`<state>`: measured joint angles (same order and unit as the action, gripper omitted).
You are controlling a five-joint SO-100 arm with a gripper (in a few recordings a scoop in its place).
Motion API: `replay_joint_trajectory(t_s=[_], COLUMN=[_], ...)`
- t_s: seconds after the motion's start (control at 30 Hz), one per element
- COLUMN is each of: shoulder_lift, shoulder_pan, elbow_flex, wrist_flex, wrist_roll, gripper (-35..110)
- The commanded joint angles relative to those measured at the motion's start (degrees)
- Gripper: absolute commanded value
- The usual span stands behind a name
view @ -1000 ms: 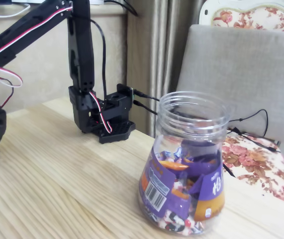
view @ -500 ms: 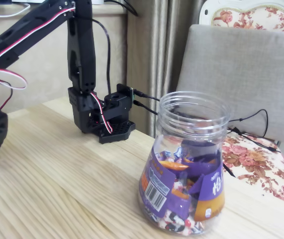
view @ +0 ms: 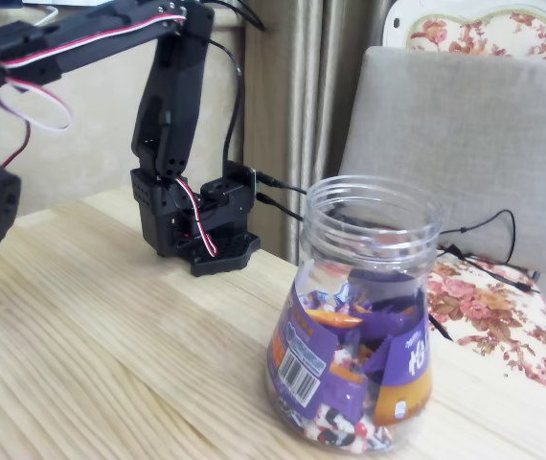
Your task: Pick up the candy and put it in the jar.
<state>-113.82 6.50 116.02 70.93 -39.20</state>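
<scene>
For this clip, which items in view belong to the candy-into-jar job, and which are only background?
Job items:
- clear plastic jar, lidless, holding purple wrappers
- black robot arm; its jaws lie past the left edge of the fixed view

Just lying about:
- grey upholstered chair back
- beige curtain
- floral cushion
- black cable
- light wooden table

Jar (view: 364, 316): clear plastic, lidless, wide threaded neck over a flared bulbous base. Stands upright on the light wooden table (view: 110, 355), right of centre in the fixed view. Holds purple, orange and white wrapped sweets; a large purple wrapper with a white barcode faces front.
</scene>
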Motion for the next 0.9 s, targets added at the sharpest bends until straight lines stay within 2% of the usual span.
replay_joint_trajectory(t_s=[0.0,0.2,0.67,0.87], shoulder_lift=[-10.1,-15.4,-18.9,-13.2], shoulder_pan=[-2.5,-11.2,-46.3,-60.3], elbow_flex=[-0.5,-10.0,-37.1,-45.7], wrist_flex=[3.3,12.5,31.6,36.7], wrist_roll=[-0.7,1.6,3.7,6.8], gripper=[0,0,0,0])
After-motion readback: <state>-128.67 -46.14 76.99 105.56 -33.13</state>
